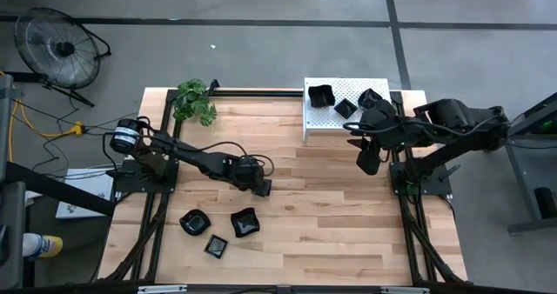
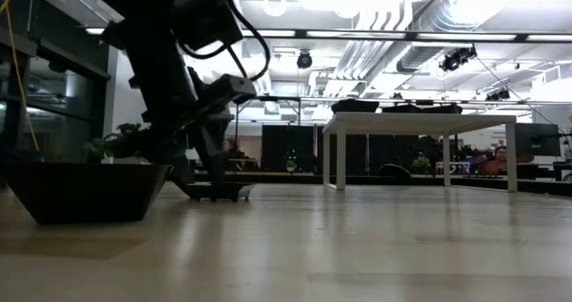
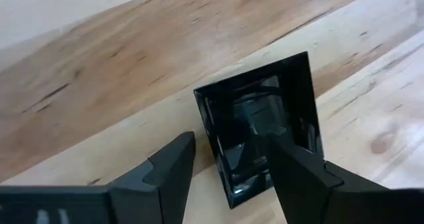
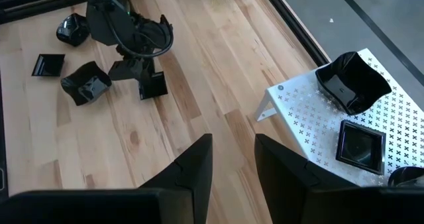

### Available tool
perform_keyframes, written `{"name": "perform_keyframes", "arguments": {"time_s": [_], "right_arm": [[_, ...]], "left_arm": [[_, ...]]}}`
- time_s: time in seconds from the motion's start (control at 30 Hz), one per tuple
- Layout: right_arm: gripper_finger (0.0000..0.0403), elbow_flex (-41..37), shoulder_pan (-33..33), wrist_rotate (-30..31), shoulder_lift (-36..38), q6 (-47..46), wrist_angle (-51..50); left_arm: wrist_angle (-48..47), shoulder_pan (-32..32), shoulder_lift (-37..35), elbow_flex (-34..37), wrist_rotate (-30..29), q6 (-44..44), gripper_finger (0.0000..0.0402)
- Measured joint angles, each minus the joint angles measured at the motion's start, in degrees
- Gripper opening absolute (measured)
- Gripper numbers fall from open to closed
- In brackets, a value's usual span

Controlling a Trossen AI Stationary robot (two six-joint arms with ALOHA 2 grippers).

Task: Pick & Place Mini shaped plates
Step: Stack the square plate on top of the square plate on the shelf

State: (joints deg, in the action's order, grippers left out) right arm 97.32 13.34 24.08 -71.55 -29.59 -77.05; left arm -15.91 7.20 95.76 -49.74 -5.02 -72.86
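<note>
At centre frame in the high view, my left claw (image 1: pixel 260 188) stands part-open, straddling one edge of a square mini plate (image 3: pixel 262 134) on the desk (image 1: pixel 331 216); I'd lift straight up to clear it without nudging. My right claw (image 1: pixel 368 162) hovers part-open, empty, near the white rack (image 1: pixel 326 120).

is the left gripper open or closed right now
Open. The left gripper has its fingers spread on either side of one edge of a square black plate lying flat on the wooden table.

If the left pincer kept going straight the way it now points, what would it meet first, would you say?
Most likely the square black plate on the table. The left pincer is open, and one finger already overlaps the plate; whether it touches cannot be told.
</note>
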Motion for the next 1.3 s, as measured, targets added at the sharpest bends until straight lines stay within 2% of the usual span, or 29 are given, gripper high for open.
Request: {"name": "perform_keyframes", "arguments": {"time_s": [0.3,0.73,1.3], "right_arm": [[0.0108,0.0,0.0,0.0,0.0,0.0,-0.6],[0.0108,0.0,0.0,0.0,0.0,0.0,-1.2],[0.0108,0.0,0.0,0.0,0.0,-0.4,-3.2]], "left_arm": [[-0.2,0.0,0.0,0.0,0.0,0.4,0.0185],[-1.1,-0.1,0.0,0.1,-0.1,0.5,0.0087],[-0.5,0.0,0.1,-1.0,-0.7,3.9,0.0034]]}}
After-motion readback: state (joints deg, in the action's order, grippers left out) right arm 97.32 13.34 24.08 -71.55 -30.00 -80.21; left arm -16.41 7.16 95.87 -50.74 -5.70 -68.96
